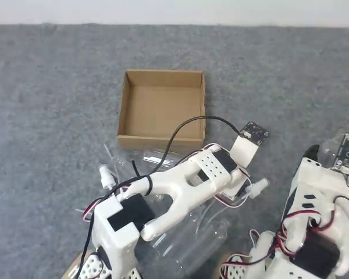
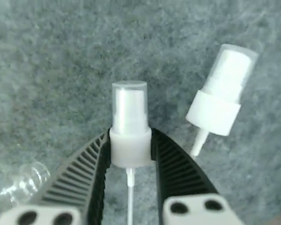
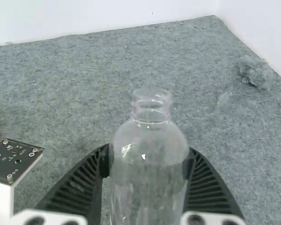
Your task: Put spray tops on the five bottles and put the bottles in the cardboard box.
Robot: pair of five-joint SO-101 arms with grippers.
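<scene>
The left claw [image 2: 129,143] is closed narrow on a spray top [image 2: 129,117], gripping its white collar, with the thin tube between the jaws. A second spray top [image 2: 218,105] lies near it on the grey worktop [image 2: 47,56]. The right claw [image 3: 147,161] holds a clear bottle [image 3: 149,136] by its body, the neck without a top. In the high view the cardboard box [image 1: 160,142] stands at 12 o'clock, and other bottles [image 1: 192,241] lie at 6 o'clock from it.

no text, label, number or sign can be read anywhere, and any marking on the small circuit board [image 3: 14,159] is too small to make out.
</scene>
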